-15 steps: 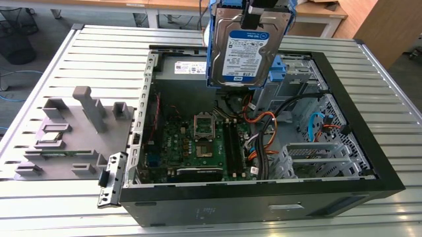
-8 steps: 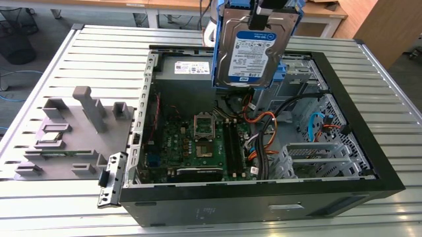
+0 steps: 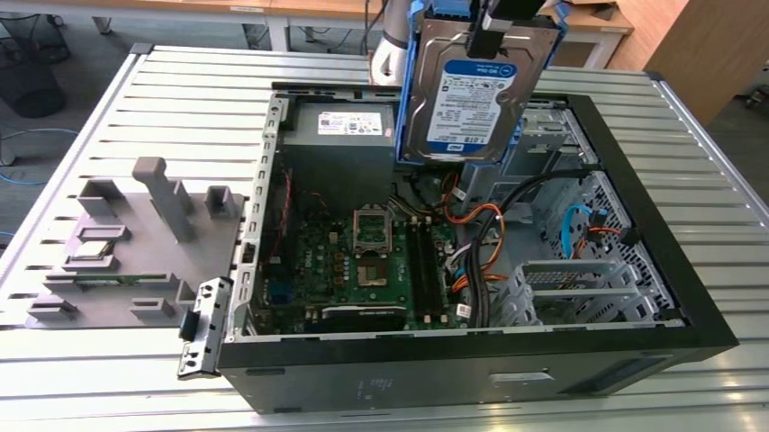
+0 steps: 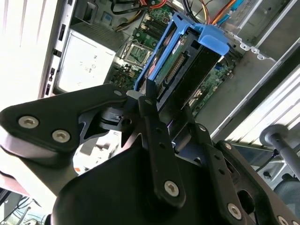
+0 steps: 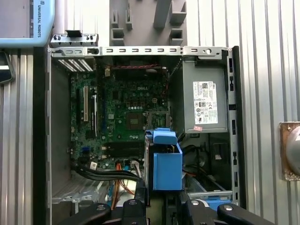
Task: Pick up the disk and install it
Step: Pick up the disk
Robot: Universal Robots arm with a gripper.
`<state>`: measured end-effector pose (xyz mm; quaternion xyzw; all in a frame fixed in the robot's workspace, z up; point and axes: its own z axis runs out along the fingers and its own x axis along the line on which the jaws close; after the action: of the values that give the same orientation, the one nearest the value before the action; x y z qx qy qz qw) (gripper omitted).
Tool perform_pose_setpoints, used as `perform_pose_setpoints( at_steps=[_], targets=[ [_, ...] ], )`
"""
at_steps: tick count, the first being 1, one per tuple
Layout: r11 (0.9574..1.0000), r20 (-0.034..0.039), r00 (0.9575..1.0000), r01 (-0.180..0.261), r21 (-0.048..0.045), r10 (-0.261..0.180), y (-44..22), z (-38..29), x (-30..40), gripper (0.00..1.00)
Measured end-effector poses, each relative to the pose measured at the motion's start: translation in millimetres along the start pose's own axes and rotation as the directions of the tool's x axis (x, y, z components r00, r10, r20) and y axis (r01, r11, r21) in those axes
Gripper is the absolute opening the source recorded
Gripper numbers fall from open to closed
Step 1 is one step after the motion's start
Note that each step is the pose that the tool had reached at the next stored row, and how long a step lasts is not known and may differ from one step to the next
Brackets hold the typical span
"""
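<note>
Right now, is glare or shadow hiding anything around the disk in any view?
Second wrist view: the table slats are blown out white, but the disk in the gripper is well lit. Exterior view: even light on the disk. First wrist view: deep shadow beside the power supply.

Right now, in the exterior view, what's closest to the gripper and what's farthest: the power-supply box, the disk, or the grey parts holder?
From the gripper:
1. The disk, clamped in it above the case.
2. The power-supply box, inside the case, toward the exterior view's left.
3. The grey parts holder, outside the case, farther to that left.
</note>
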<state>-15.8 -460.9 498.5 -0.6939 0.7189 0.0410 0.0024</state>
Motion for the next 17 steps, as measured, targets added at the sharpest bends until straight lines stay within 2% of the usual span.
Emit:
perform_pose_setpoints(
  at_steps=[17],
  targets=[
    [1.0, -0.0009, 1.0, -0.007, 0.0003, 0.007, -13.0, -1.9, 19.4, 0.35]
  ],
)
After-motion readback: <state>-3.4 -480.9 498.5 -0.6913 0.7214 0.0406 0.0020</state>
